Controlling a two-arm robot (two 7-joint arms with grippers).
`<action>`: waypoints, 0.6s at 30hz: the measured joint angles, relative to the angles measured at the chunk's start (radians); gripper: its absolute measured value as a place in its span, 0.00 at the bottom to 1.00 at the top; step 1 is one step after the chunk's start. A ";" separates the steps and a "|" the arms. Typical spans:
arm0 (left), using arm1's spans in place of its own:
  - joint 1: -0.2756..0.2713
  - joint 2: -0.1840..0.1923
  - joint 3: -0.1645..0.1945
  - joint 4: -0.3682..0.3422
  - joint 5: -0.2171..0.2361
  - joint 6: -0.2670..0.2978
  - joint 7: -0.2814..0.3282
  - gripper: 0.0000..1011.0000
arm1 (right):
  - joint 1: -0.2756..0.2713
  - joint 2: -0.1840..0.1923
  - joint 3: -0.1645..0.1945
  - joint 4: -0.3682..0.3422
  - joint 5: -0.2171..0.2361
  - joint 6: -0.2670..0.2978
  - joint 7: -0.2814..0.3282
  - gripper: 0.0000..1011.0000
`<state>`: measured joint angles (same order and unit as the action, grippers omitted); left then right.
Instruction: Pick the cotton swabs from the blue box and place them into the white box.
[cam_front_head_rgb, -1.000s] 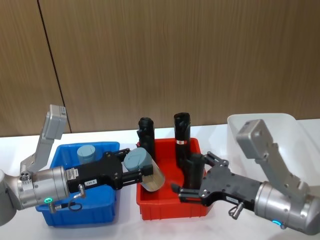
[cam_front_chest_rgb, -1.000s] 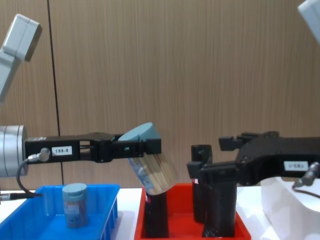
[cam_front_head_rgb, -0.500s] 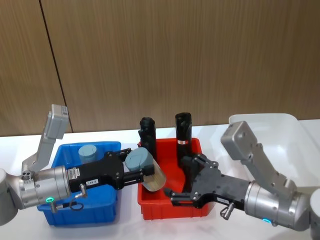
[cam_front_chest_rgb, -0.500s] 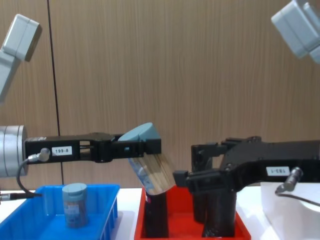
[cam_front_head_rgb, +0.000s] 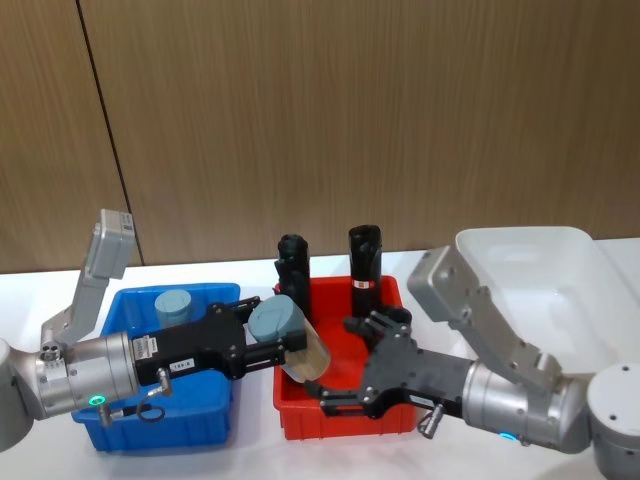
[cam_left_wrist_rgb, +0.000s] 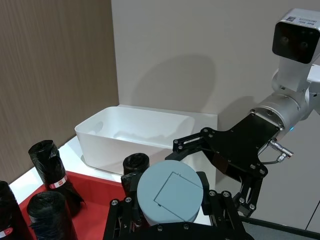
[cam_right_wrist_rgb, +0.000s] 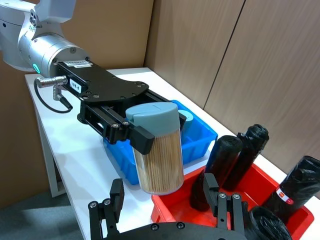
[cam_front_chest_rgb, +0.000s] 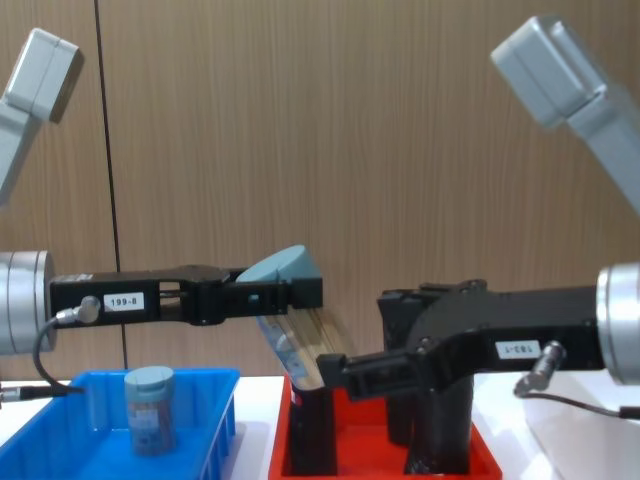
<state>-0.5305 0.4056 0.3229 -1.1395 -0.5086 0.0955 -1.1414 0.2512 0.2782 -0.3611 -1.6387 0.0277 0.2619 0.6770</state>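
Note:
A cotton swabs jar (cam_front_head_rgb: 298, 345) with a pale blue-grey lid hangs tilted over the gap between the blue box (cam_front_head_rgb: 205, 425) and the red bin. My left gripper (cam_front_head_rgb: 272, 335) is shut on its lid end (cam_front_chest_rgb: 285, 275). In the right wrist view the jar (cam_right_wrist_rgb: 157, 155) sits just ahead of my right gripper (cam_right_wrist_rgb: 163, 192). That gripper is open, one finger to each side of the jar's lower end. In the head view the right gripper (cam_front_head_rgb: 338, 362) reaches in over the red bin. Another swab jar (cam_front_head_rgb: 173, 303) stands in the blue box. The white box (cam_front_head_rgb: 520, 250) stands at the far right.
The red bin (cam_front_head_rgb: 340, 428) between the two boxes holds several upright black rolls (cam_front_head_rgb: 365, 258), right under my right arm. A wooden wall backs the white table. The red bin's wall lies just below the held jar.
My right gripper has swung left across the red bin, up to the held jar. The left gripper and its jar have stayed in place.

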 joint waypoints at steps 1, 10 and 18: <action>0.000 0.000 0.000 0.000 0.000 0.000 0.000 0.65 | 0.002 -0.002 -0.001 0.002 -0.002 0.000 0.001 0.99; 0.000 0.000 0.000 0.000 0.000 0.000 0.000 0.65 | 0.027 -0.024 -0.020 0.030 -0.023 0.001 0.011 0.99; 0.000 0.000 0.000 0.000 0.000 0.000 0.000 0.65 | 0.051 -0.043 -0.034 0.055 -0.039 0.002 0.015 0.99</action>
<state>-0.5306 0.4056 0.3228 -1.1395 -0.5086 0.0955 -1.1414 0.3018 0.2354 -0.3950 -1.5837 -0.0117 0.2635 0.6919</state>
